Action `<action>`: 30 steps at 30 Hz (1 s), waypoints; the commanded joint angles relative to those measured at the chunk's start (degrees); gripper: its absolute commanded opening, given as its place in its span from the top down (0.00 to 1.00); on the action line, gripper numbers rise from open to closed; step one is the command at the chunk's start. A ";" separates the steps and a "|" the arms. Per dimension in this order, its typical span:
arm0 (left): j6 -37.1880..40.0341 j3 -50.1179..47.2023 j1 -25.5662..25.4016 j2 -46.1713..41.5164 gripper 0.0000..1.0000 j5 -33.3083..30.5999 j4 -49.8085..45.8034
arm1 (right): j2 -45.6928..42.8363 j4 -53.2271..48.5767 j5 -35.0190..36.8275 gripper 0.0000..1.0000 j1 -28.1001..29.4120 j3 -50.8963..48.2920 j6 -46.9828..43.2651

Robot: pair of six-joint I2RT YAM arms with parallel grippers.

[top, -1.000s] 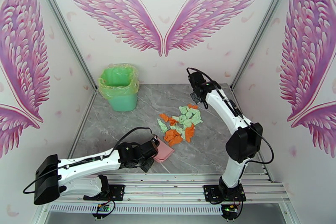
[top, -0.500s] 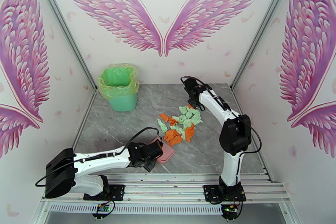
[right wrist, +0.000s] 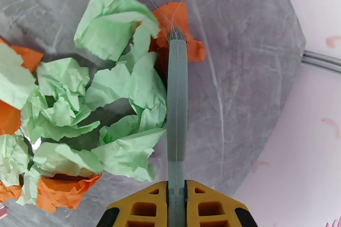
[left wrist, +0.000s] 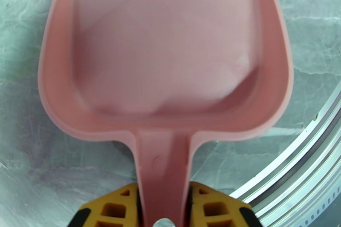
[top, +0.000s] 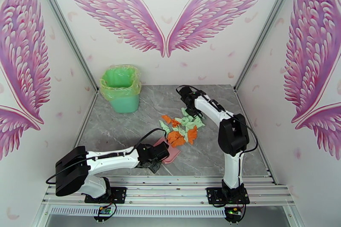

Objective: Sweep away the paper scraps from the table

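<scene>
Paper scraps (right wrist: 106,108): crumpled bits, bright orange and pale mint green, heaped mid-table on the grey marble-patterned table (top: 115,125). They lie between the two sets of fingers, ahead of the left ones and beside the right ones.
Bin: green plastic waste bin (top: 123,102) with a yellow-green liner, at the far left corner, well apart from both grippers.
Left gripper (left wrist: 164,193): clenched on the handle of the pink plastic dustpan (left wrist: 166,53), yellow fingers either side of it.
Pan: flat on the table, stretching forward from the fingers. Its inside is bare. Its mouth faces the nearest orange scraps and is close to them; whether it touches them I cannot tell.
Brush: teal hand brush (right wrist: 177,96), running straight out from the right fingers. Its bristled tip is over an orange scrap at the heap's far edge, and most of the paper lies to its left.
Right gripper (right wrist: 176,193): clamped on the brush handle.
Done: both tools are in hand and the scraps are gathered in one loose pile.
Left: by my reading, all the sweeping. No paper is in the pan, and emptying it into the bin is not yet done.
</scene>
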 commanded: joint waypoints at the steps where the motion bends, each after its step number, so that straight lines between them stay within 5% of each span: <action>1: 1.64 2.19 0.15 1.50 1.00 -0.13 -0.60 | -3.17 -2.22 -2.12 1.00 2.03 -2.89 1.70; 30: 6.52 9.89 5.96 8.38 1.00 0.23 6.03 | -14.43 -5.54 -16.27 1.00 17.32 -10.10 14.37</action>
